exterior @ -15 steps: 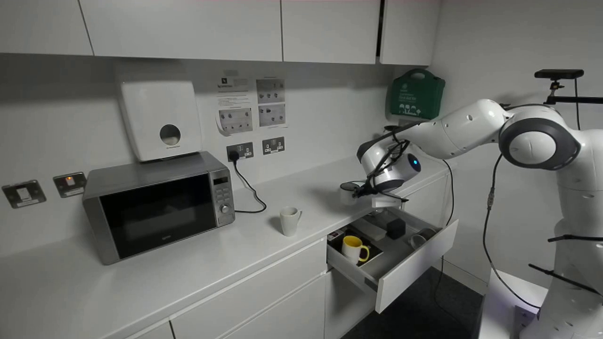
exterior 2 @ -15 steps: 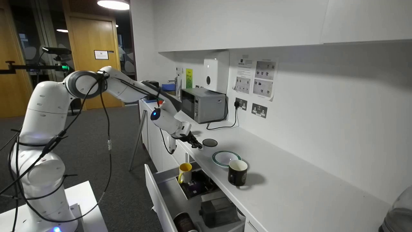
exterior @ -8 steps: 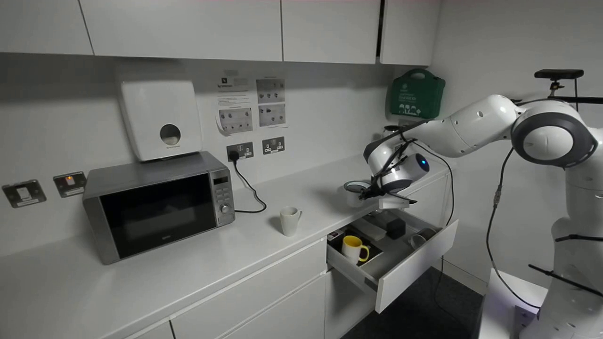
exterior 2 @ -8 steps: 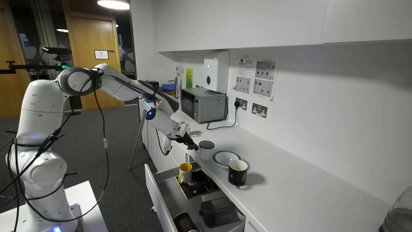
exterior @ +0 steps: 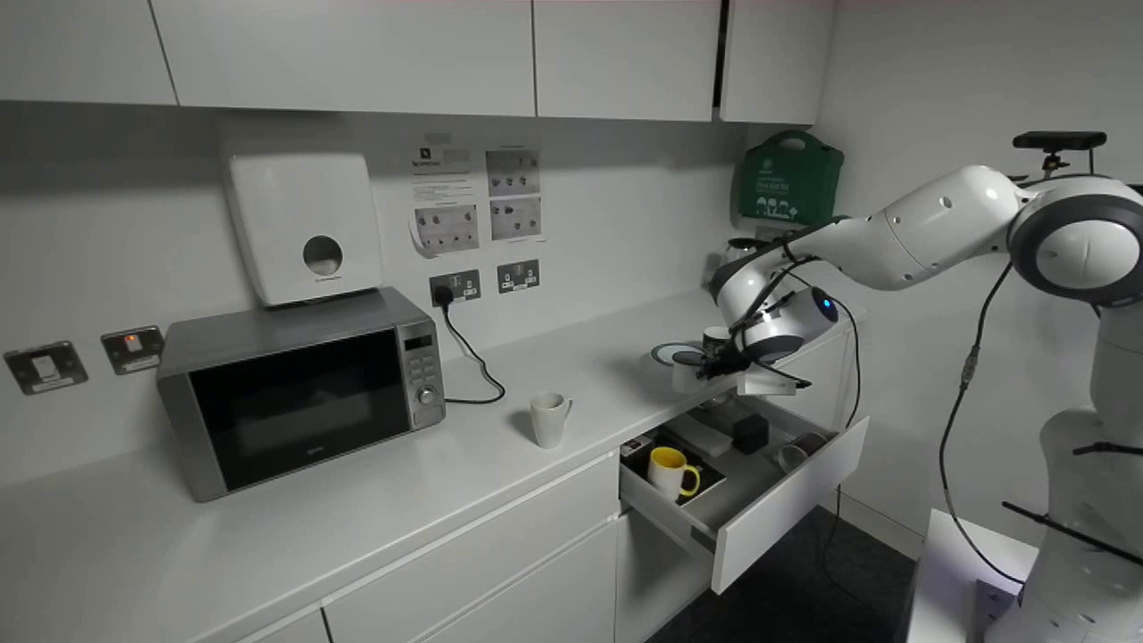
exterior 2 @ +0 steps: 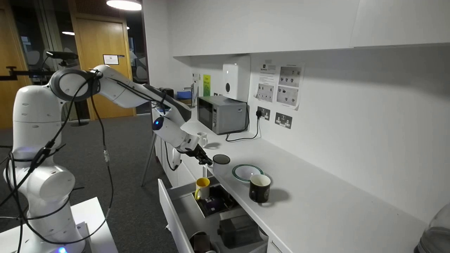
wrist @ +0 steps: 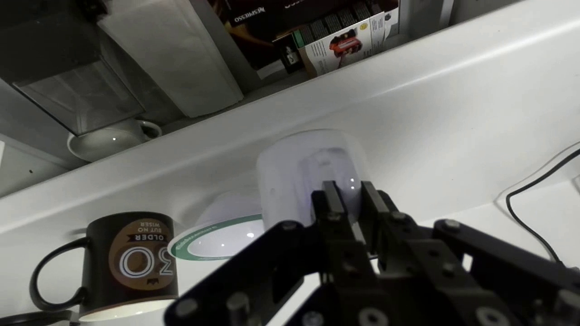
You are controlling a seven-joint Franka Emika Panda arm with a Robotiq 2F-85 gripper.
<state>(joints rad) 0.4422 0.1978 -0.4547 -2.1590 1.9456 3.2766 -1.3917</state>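
Observation:
My gripper [wrist: 350,186] is shut on the handle of a white mug [wrist: 285,181], which shows between the fingers [wrist: 334,199] in the wrist view. In both exterior views this mug [exterior 2: 220,169] stands upright at the gripper's tips [exterior 2: 210,162], near the counter's front edge. Whether its base touches the counter, I cannot tell. Just behind the mug lies a green-rimmed bowl [exterior 2: 247,172], with a black mug [exterior 2: 259,189] close beside it. Below the counter edge, the open drawer [exterior: 795,491] contains a white mug with a yellow inside [exterior: 665,473].
A white cup [exterior: 546,421] stands farther along the counter, before the microwave [exterior: 304,393]. Inside the drawer are a dark box [exterior 2: 239,230], coffee boxes [wrist: 346,45] and a dark mug lying down [exterior 2: 200,242]. Wall cupboards [exterior: 357,54] overhang the counter.
The arm has drawn back toward its base, and the held white mug has come along with the gripper toward the counter's front edge. The drawer and other mugs have stayed put.

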